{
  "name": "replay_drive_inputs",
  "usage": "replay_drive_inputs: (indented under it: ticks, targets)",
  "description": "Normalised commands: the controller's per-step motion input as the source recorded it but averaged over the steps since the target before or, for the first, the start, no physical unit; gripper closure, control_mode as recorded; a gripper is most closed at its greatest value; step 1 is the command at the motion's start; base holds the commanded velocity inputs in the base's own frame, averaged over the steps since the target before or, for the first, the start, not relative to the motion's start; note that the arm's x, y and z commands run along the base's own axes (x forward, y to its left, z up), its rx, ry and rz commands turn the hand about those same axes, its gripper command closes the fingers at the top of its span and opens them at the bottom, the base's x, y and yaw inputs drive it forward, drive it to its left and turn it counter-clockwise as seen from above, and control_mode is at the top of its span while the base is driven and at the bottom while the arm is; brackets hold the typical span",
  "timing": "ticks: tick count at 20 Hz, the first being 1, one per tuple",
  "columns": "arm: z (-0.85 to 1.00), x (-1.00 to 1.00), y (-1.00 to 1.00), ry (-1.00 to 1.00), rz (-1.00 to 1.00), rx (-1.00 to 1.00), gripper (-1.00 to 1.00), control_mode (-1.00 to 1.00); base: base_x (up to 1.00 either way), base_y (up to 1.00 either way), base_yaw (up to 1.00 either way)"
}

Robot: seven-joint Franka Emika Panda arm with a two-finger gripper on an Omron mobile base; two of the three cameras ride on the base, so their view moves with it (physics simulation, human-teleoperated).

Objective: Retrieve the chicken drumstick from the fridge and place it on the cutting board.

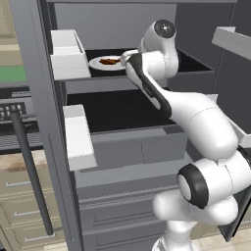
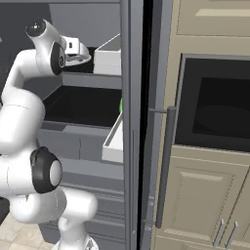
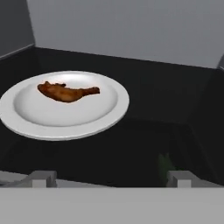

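The fridge [image 1: 122, 162] stands open, a tall dark grey box with matte black shelves, pale grey door bins and flat grey drawers below; its tight upper shelf is the main hazard, since the arm's bulky white wrist reaches in just under the ceiling and could knock the shelf edge or the left bin [image 1: 68, 61] on the way in or out. The plate [image 3: 26, 120] is round, smooth, glossy white with a shallow dished centre, and sits on that upper shelf; a downward push on its rim could tip or slide it on the slick black surface. The gripper [image 3: 109, 179] hovers short of the plate with its jaws spread wide and nothing between them. The drumstick [image 3: 68, 92] lies near the middle of the plate, off to the left of the gripper's line: small, lumpy, reddish-brown, tapering to a thin bone end, so a closing pinch may slip off the narrow end or merely shove it across the glaze.
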Motion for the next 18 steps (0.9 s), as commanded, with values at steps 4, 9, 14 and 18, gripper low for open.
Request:
replay_drive_inputs:
  ticks: [4,9,14,18]
  targets:
    - [0.00,0.49,0.21,0.00,-0.21,0.05,-1.00,-1.00,0.00,0.00,0.00]
    - [0.00,0.43,0.13,0.04,-0.13,0.10,-1.00,-1.00,0.00,0.00,0.00]
    - [0.00,0.22,-0.12,0.00,0.01,0.06,-1.00,-1.00,0.00,0.00,0.00]
    - [-0.01,0.01,-0.18,0.00,0.23,0.01,-1.00,-1.00,0.00,0.00,0.00]
